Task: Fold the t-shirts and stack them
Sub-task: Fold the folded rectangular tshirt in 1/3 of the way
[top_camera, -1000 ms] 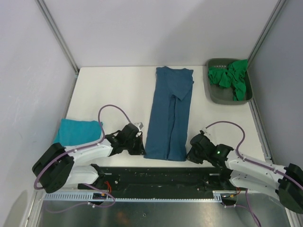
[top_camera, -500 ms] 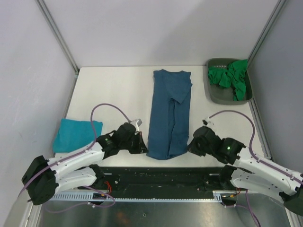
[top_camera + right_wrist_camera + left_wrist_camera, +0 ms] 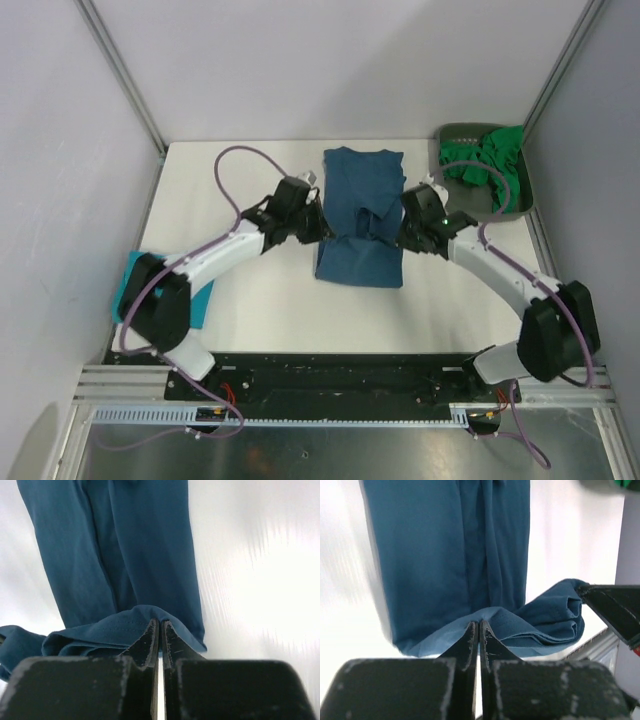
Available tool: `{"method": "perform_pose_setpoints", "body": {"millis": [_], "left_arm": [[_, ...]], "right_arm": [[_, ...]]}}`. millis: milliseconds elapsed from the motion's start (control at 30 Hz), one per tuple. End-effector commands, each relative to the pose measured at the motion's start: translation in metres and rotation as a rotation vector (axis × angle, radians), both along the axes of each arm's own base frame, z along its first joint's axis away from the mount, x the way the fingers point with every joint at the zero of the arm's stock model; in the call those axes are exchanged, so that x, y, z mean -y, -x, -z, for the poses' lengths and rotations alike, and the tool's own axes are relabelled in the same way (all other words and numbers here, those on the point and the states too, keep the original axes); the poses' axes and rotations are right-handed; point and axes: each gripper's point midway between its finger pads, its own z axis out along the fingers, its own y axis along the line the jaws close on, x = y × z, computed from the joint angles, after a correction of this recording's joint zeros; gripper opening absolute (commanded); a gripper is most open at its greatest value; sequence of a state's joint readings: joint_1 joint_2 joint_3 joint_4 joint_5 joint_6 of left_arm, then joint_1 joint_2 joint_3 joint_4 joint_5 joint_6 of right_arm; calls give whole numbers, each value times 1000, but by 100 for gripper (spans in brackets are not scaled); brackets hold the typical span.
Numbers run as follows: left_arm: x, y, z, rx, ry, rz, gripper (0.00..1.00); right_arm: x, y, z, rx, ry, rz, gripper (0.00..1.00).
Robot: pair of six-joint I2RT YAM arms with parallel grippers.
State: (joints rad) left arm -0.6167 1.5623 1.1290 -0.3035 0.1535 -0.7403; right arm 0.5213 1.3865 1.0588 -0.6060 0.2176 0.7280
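From above, the steel-blue t-shirt (image 3: pixel 362 200) is lying mid-bench (image 3: pixel 250 290), with its near hem doubled back over it. At the left wrist, the left end effector (image 3: pixel 478 630) is pinching that hem. At the right wrist, the right end effector (image 3: pixel 160 627) is pinching it too.

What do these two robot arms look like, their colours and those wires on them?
Both the left arm and the right arm have smooth white shells joined by chunky black joints. A thin purple cable loops off each one. The left gripper and right gripper are black, each ending in two flat, slim black fingers.
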Motion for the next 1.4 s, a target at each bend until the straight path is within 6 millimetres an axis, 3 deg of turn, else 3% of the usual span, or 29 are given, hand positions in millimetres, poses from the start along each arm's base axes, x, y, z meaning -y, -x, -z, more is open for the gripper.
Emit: {"method": "perform_pose_setpoints", "body": {"millis": [0,67,233,367,467,867,933,967,1067,1167,1267,1367], "left_arm": [[5,-55,-5,49,0,-7,0],[7,-77,3,36,0,-15,0],[5,-123,34,-1,-7,-29,0],[2,-143,58,-34,-7,-38,0],[-2,-149,64,-44,-10,-47,0],[-6,-167,47,3,8,-61,2],[-10,-170,51,-4,9,-63,8],[-13,-171,50,-3,10,-66,15],[-23,-178,35,37,21,-46,53],[-27,-179,7,106,27,-19,65],[-29,-162,-4,106,35,-17,59],[-18,-140,4,74,33,14,37]], "right_arm": [[5,-68,-25,126,-7,-10,0],[9,-90,-21,127,-8,-1,0],[14,-137,16,74,-1,9,0],[17,-159,45,26,-5,7,0],[20,-169,54,12,-1,8,0],[25,-188,27,60,-8,12,0],[26,-189,29,50,-2,13,9],[28,-190,29,44,2,15,18],[36,-189,19,51,19,22,42],[33,-186,-1,86,20,7,51],[21,-177,-13,107,24,-22,51],[2,-166,-9,97,-11,-67,40]]}}
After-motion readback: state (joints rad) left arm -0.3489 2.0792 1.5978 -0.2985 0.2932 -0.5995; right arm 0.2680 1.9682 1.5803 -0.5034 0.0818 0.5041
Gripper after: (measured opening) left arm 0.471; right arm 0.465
